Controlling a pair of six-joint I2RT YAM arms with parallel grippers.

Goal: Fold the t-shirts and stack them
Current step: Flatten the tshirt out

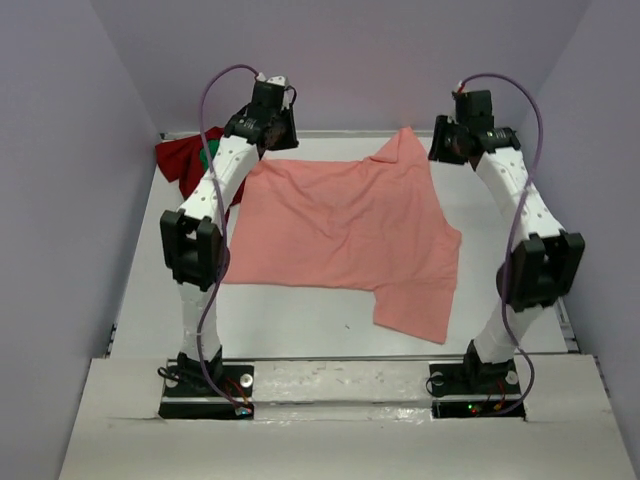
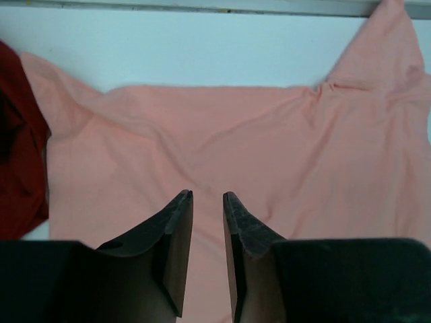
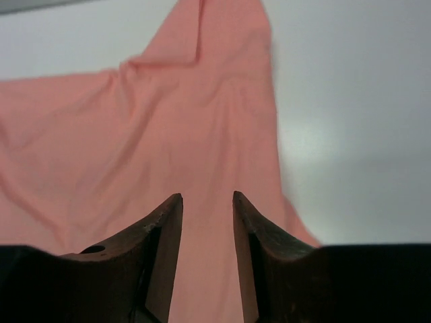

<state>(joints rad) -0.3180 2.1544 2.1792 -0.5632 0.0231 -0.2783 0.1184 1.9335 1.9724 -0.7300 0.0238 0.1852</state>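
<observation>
Softly spread pink shirt [image 1: 340, 230], limp and light; pinch far edge with left gripper [image 2: 207, 194], right gripper [image 3: 207, 196], both narrowly parted, empty.

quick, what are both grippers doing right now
left gripper: open, empty, above the salmon-pink t-shirt.
right gripper: open, empty, above the same shirt.

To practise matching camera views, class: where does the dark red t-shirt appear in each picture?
Top external: dark red t-shirt, far left corner, beside the left arm.
Left wrist: left edge, beside the salmon-pink t-shirt.
Right wrist: not in it.
Shared landmark: the salmon-pink t-shirt's pointed far tip.
</observation>
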